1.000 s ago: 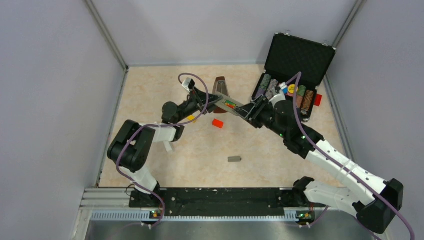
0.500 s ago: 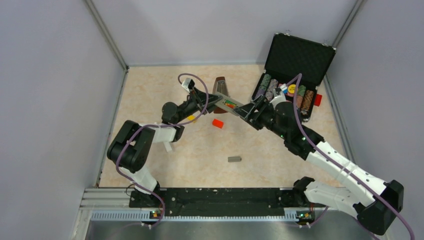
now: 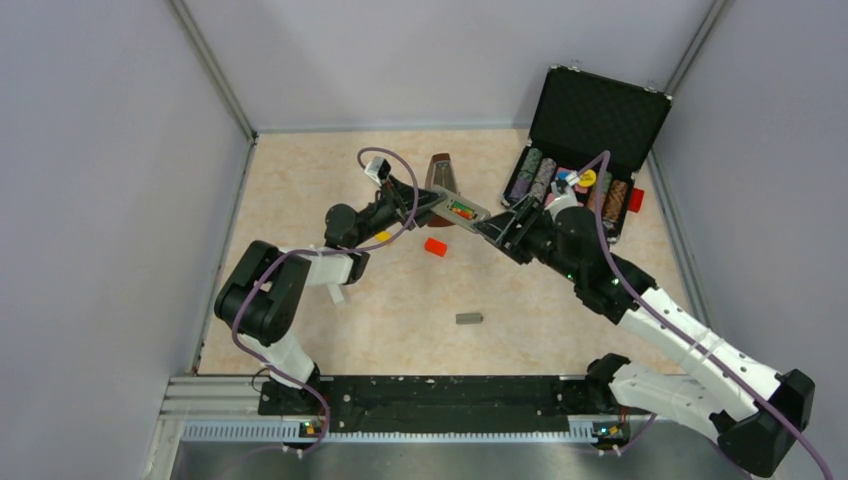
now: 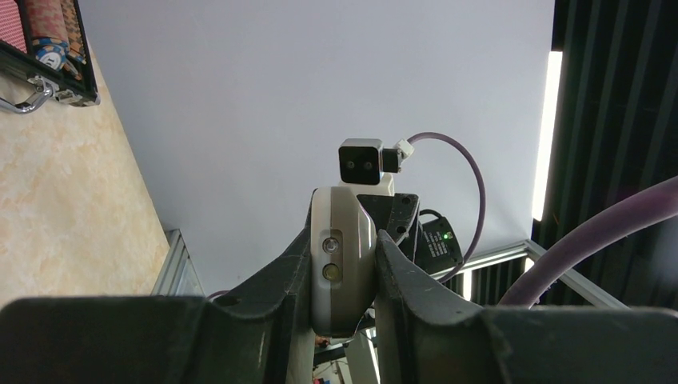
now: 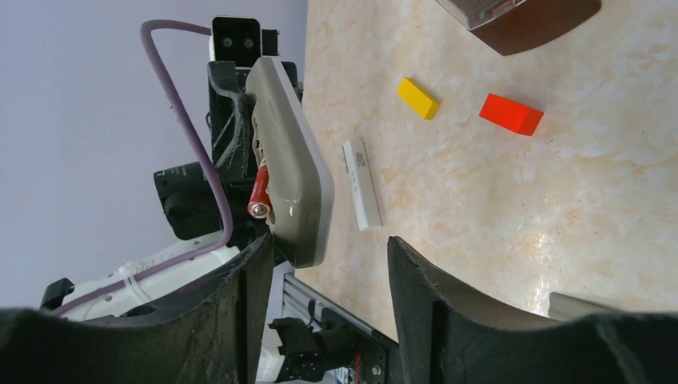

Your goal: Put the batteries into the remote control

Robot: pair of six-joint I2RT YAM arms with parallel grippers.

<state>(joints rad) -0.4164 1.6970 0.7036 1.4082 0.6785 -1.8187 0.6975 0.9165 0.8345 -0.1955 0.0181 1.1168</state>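
My left gripper (image 3: 428, 208) is shut on one end of the grey remote control (image 3: 456, 210) and holds it above the table. In the left wrist view its end (image 4: 342, 272) sits clamped between my fingers. The recess shows a green and a red-orange battery (image 3: 460, 211). In the right wrist view the remote (image 5: 292, 176) is on edge, and the red-orange battery (image 5: 260, 192) lies along its recess. My right gripper (image 3: 493, 228) is open and empty, just off the remote's free end; the jaws (image 5: 328, 248) stand wide apart. The grey cover (image 3: 469, 319) lies on the table.
A red block (image 3: 435, 246), a yellow block (image 3: 381, 236) and a slim white bar (image 3: 337, 293) lie on the table under the arms. A brown object (image 3: 440, 170) lies behind the remote. An open black case (image 3: 590, 120) of chips stands at the back right.
My right gripper has drawn back a little to the right, away from the remote's free end. The left gripper and the remote have stayed in place.
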